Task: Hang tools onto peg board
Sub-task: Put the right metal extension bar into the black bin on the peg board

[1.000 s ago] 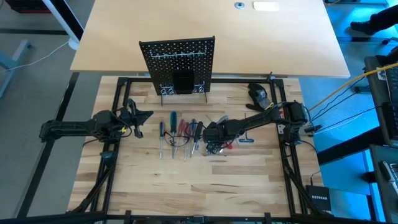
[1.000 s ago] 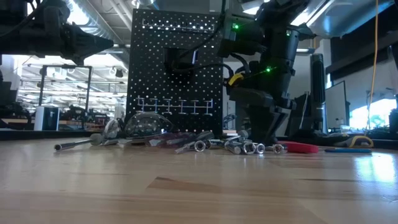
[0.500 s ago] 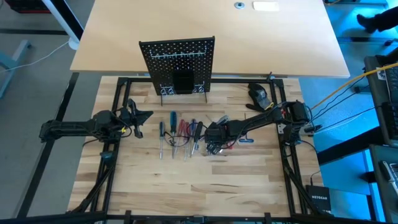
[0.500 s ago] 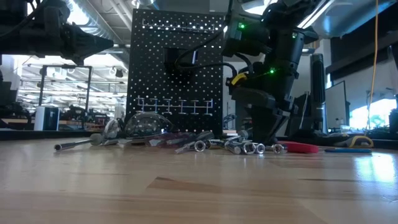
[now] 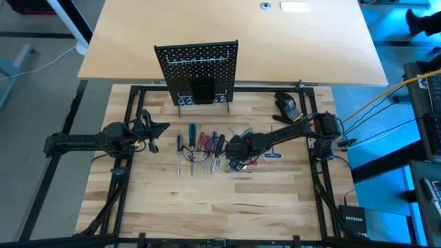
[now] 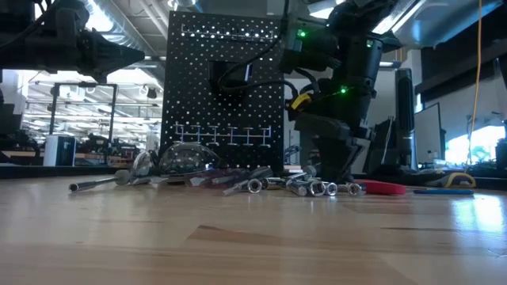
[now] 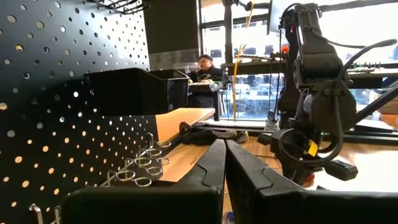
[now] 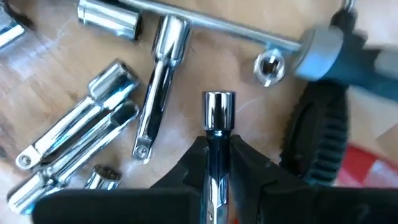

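Tools (image 5: 207, 146) lie in a loose row mid-table, in front of the peg board (image 5: 198, 71), well apart from it. High view: blue, red and black handles, silver shafts, too small to sort 1 by 1.

Right wrist view gives what the high view cannot: a chrome socket-ended shaft (image 8: 216, 134) pinched between the right gripper's (image 8: 215, 163) 2 dark fingers (image 8: 251, 163), its hexagonal mouth pointing away from the wrist. Around it on the wood lie several more chrome shafts (image 8: 155, 87), a small loose socket (image 8: 270, 66), a ribbed black handle (image 8: 314, 140) and a blurred grey-blue handle (image 8: 348, 53), cut off at the frame edge. Whether the held shaft is clear of the table cannot be told.

High view places the right gripper (image 5: 235, 153) at the right end of the tool row, directly over it. Low view shows chrome socket ends (image 6: 313, 188) in a cluster on the tabletop below the right arm; the fingertips themselves are hard to make out there.

Peg board stands upright at the table's far side, a black bin (image 5: 202, 90) about midway up its front. Left wrist view shows that bin (image 7: 134, 90) and a row of wire ring hooks (image 7: 143, 172) close up.

Left gripper (image 5: 153, 133) hangs left of the tools, fingers (image 7: 208, 171) pressed together, holding nothing.

A dark rounded lump (image 5: 286, 103) sits near the right rear. A person shows far off in the left wrist view.
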You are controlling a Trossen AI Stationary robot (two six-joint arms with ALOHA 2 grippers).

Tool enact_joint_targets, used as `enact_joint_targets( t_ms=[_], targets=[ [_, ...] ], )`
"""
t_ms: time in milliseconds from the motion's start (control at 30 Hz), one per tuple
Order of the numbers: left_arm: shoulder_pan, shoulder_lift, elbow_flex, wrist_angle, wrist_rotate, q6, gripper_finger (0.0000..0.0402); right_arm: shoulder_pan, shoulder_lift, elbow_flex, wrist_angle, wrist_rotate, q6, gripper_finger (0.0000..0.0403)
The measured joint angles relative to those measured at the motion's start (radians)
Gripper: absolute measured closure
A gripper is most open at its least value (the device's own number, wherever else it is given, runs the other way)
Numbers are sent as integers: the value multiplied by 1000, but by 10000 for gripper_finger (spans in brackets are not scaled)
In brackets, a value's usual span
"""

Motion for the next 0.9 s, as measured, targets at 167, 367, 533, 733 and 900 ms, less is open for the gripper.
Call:
enact_joint_targets(
  t_ms=[167,367,533,733,900],
  targets=[
    [0,0,0,0,0,-7,400,-2,-1,83,-84,13,-40,357],
    [0,0,0,0,0,-8,400,-1,-2,204,-223,73,-94,359],
    [0,0,0,0,0,-8,400,-5,-2,332,-284,153,-176,356],
    [0,0,0,0,0,-8,400,-16,-3,500,-305,232,-292,354],
    [0,0,0,0,0,-8,400,-37,-5,615,-288,337,-422,353]
  ],
)
